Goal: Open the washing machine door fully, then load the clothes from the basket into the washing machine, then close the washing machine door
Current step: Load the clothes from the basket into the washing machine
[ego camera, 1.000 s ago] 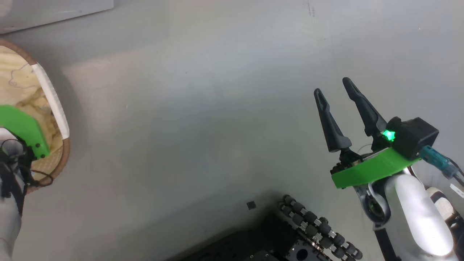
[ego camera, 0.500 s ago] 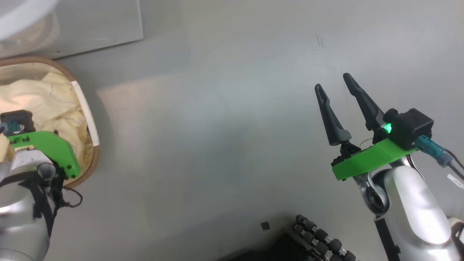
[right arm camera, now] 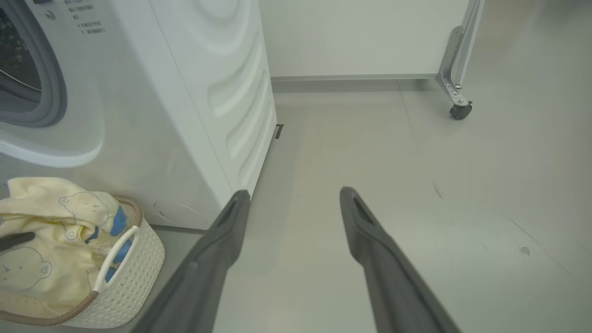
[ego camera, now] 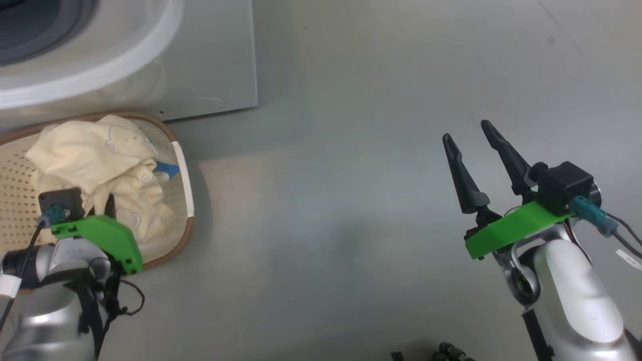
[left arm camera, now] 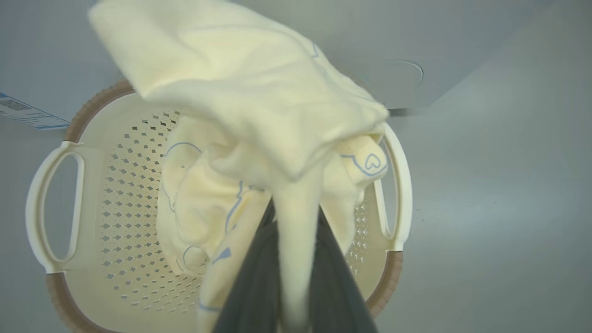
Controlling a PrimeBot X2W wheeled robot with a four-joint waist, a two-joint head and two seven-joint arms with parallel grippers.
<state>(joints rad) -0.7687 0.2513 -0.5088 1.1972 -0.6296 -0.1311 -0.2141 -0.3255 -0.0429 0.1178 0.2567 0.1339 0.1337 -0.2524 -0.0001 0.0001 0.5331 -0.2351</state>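
Our head view has swung toward the washer [right arm camera: 185, 115], and the basket [left arm camera: 129, 185] in front of it now shows more fully. Our left gripper [left arm camera: 296, 208] is clamped on the clothes [left arm camera: 240, 83], which bunch up above the basket. Our right gripper [ego camera: 466, 131] hangs spread and empty over the floor [ego camera: 351, 200]. Lifting toward the drum likely comes next.

We record a smooth pale grey floor [right arm camera: 370, 152], bounded at its far edge by a white panel [right arm camera: 360, 37] with a grey strip [right arm camera: 351, 77] along its base. At the panel's right end a silver metal leg [right arm camera: 452, 51] ends in a small dark caster [right arm camera: 460, 111] resting on the floor. We note a short dark scuff [right arm camera: 437, 189] toward the floor's middle and a small grey spot [right arm camera: 525, 250] nearer its right edge.
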